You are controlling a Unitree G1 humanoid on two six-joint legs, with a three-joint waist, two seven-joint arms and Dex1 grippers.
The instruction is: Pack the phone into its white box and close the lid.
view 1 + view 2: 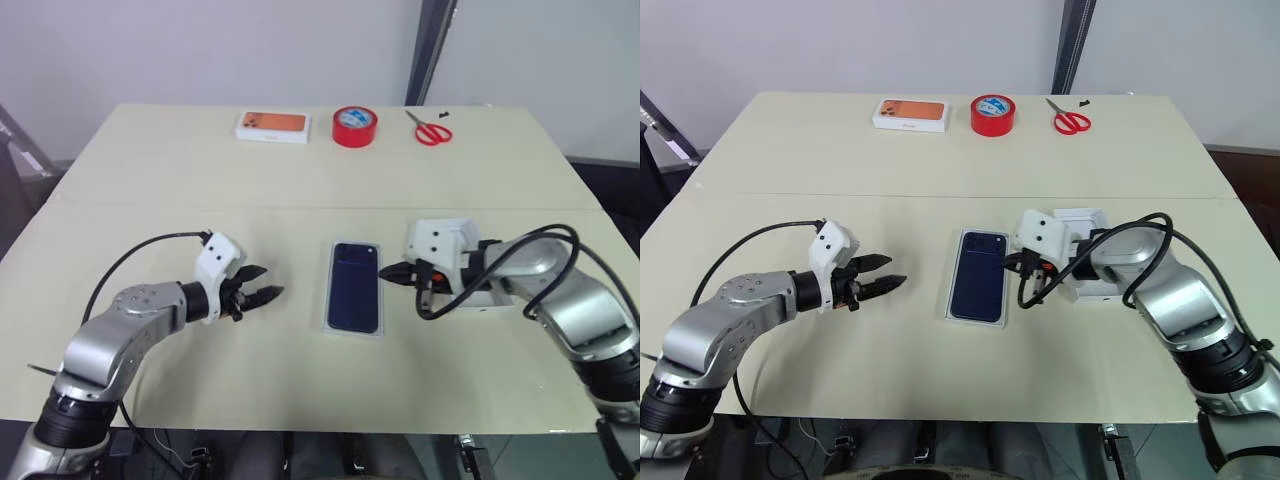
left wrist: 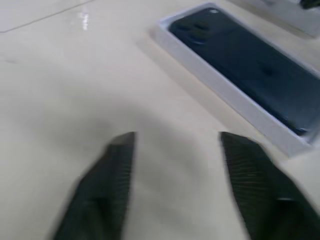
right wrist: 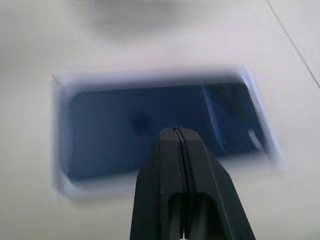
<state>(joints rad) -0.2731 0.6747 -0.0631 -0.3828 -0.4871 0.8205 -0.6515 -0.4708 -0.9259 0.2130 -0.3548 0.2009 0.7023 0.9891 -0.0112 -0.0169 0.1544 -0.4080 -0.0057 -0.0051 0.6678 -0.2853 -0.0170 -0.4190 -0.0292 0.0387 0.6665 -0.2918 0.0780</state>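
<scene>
At the middle of the table (image 1: 150,180) your phone (image 1: 355,286) lies flat inside the white box (image 1: 328,300), camera bump at the far end. Your left gripper (image 1: 262,292) hovers left of it, fingers parted, holding nothing. Your right gripper (image 1: 392,272) sits just right of the box, fingers pressed together; the lid (image 1: 1087,222) seems partly hidden behind that arm.

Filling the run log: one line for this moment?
phone: in white box, uncovered | lid: behind right gripper | left gripper: open | right: shut
</scene>
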